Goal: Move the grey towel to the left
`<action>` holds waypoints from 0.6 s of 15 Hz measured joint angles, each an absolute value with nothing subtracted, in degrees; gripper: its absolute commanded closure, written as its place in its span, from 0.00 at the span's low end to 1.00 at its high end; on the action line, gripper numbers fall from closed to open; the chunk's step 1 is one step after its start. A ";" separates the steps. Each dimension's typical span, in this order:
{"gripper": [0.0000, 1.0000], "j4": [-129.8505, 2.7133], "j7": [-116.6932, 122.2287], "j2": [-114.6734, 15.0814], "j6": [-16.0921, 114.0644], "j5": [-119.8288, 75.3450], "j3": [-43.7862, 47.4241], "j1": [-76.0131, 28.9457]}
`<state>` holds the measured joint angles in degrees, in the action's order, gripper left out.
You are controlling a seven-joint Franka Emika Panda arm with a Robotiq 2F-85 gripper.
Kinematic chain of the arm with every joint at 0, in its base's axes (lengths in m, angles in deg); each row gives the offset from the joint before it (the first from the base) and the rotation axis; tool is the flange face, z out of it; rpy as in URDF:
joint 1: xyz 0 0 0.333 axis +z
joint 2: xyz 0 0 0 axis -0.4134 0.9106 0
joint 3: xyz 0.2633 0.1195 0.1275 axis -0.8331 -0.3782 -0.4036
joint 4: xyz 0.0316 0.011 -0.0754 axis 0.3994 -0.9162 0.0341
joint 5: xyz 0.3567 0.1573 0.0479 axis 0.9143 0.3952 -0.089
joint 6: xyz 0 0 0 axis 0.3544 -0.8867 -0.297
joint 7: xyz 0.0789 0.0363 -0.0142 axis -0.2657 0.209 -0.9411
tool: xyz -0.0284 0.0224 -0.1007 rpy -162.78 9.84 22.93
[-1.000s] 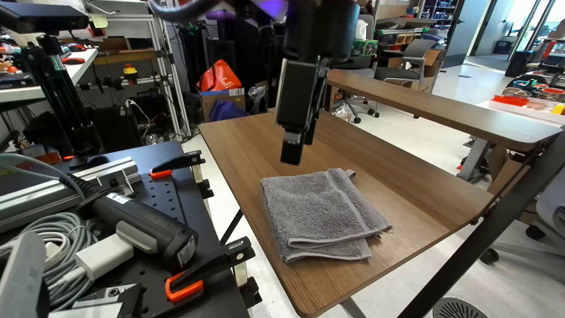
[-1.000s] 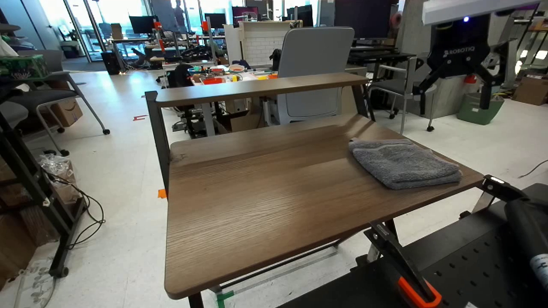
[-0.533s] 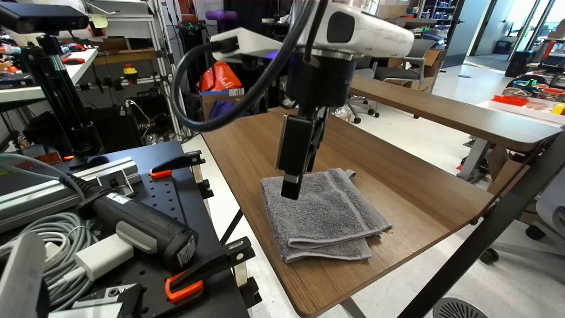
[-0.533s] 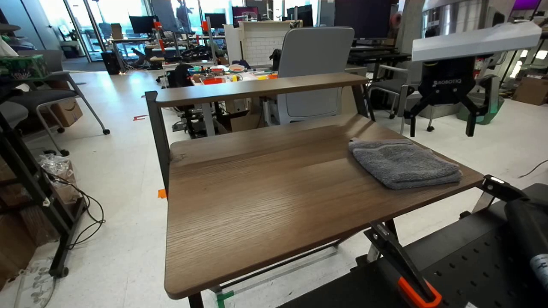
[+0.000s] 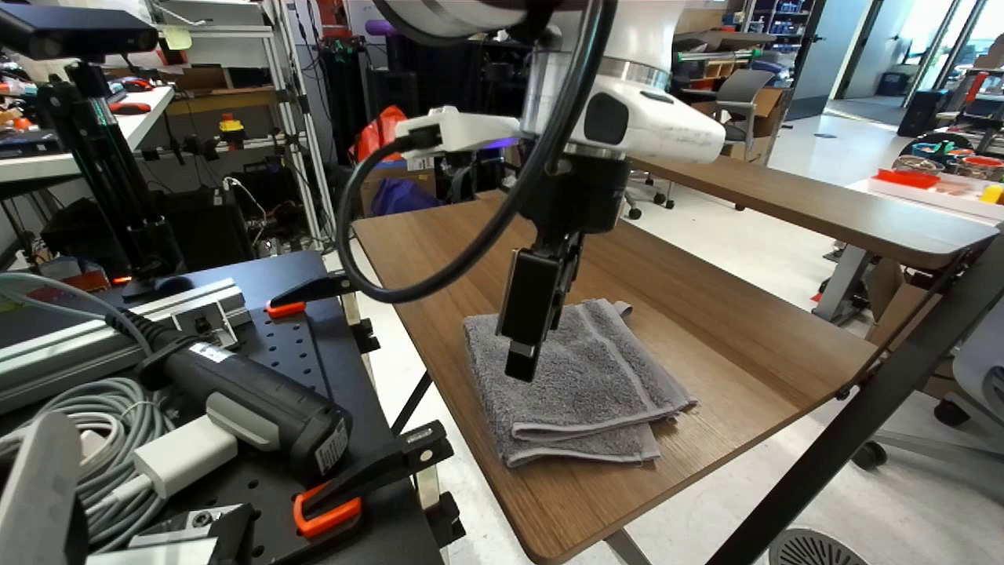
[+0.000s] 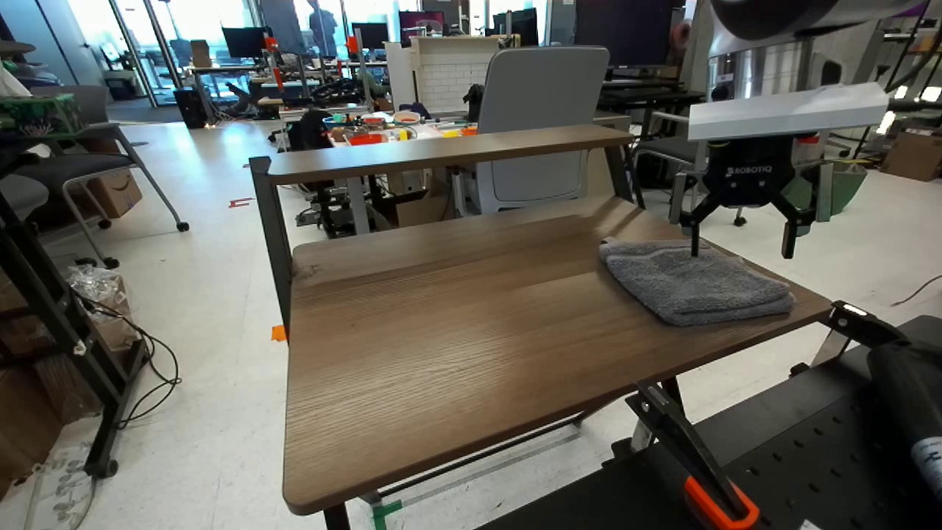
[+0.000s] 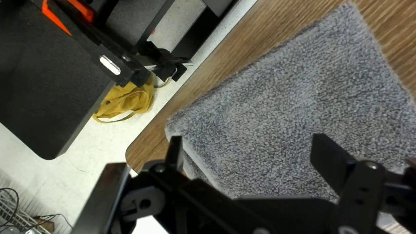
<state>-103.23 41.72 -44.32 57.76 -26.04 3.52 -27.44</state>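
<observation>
from here the gripper (image 6: 742,255) hangs with jaws wide apart, holding nothing; the towel (image 6: 695,291) lies below them, on the table (image 6: 456,316) near a corner; lowering looks next

Towel (image 5: 580,384) on tabletop (image 6: 456,324), end effector (image 6: 742,255) above towel, clamps (image 5: 380,473) on workbench (image 5: 392,518) just beside tabletop

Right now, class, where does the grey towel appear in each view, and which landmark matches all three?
In an exterior view: the grey towel, lower half, mostly right of centre.
In an exterior view: the grey towel, right half, around mid-height.
Wrist view: the grey towel, from the middle to the right edge.
Shared landmark: the brown tabletop beneath it.
</observation>
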 measured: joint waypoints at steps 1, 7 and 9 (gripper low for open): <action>0.00 -102.62 41.36 -43.48 57.99 -25.48 3.57 -27.38; 0.00 -97.80 38.24 -37.50 58.32 -21.92 3.63 -27.30; 0.00 -95.84 37.20 -35.45 58.32 -21.20 3.63 -27.11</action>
